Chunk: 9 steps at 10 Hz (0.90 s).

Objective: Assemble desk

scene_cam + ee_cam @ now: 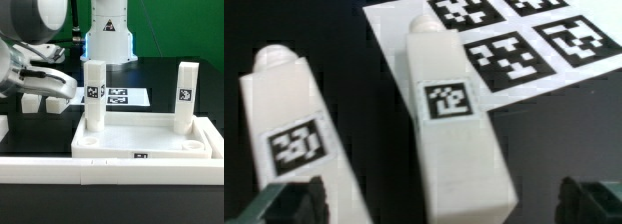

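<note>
- Worktop: black surface that carries every item below.
- Tabletop: white tray with a raised rim, flat on the worktop towards the near side of the exterior view. 1 tag shows on its near wall. A round socket shows in each of the 2 near corners.
- Leg 1: white, square, upright in the tabletop's far corner on the exterior view's left, with 1 tag facing the camera.
- Leg 2: same kind, upright in the far corner on the exterior view's right, tag facing the camera. It stands well apart from leg 1.
- Leg 3: loose, lying on the worktop with its tag up. Its tapered end reaches the edge of the marker board.
- Leg 4: loose, lying just beside leg 3 and roughly parallel to it, tag up, not touching it.
- Pincer: spread wide and holding nothing. 1 dark fingertip stands clear of leg 3 on one side; the other shows in front of the end of leg 4. In the exterior view it hangs over the loose legs on the exterior view's left, away from the tabletop.
- Marker board: flat white sheet with 4 tags, lying behind the tabletop, between legs 1 and 2 as the exterior view sees them.
- Border rail: long low white bar just in front of the tabletop.
</note>
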{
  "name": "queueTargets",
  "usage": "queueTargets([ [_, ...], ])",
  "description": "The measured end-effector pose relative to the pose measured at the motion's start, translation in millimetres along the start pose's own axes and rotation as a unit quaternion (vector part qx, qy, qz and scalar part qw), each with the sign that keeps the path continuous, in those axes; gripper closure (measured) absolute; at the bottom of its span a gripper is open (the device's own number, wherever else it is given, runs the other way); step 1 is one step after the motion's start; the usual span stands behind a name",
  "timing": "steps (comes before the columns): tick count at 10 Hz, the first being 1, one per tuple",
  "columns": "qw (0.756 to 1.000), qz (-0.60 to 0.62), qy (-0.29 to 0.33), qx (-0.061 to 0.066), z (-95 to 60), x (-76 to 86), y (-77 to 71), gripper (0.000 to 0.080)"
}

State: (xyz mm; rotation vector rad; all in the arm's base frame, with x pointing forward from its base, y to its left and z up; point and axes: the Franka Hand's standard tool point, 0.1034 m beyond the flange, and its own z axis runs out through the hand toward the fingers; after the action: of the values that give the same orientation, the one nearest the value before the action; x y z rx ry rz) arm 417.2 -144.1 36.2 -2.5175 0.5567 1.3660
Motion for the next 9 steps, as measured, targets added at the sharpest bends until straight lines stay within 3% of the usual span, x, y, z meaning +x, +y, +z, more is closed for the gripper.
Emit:
queueTargets([
  [2, 1.000, 0.009, -0.003, -0.002, -1.9, -5.9, -6.9, 0.0151],
  [8, 1.000, 0.010, -0.001, -0.009, 7.8, -3.8, -11.4, 0.0151],
  [9, 1.000, 0.011, 0.005, -0.010, -1.3, -3.9, -14.6, 0.0151],
])
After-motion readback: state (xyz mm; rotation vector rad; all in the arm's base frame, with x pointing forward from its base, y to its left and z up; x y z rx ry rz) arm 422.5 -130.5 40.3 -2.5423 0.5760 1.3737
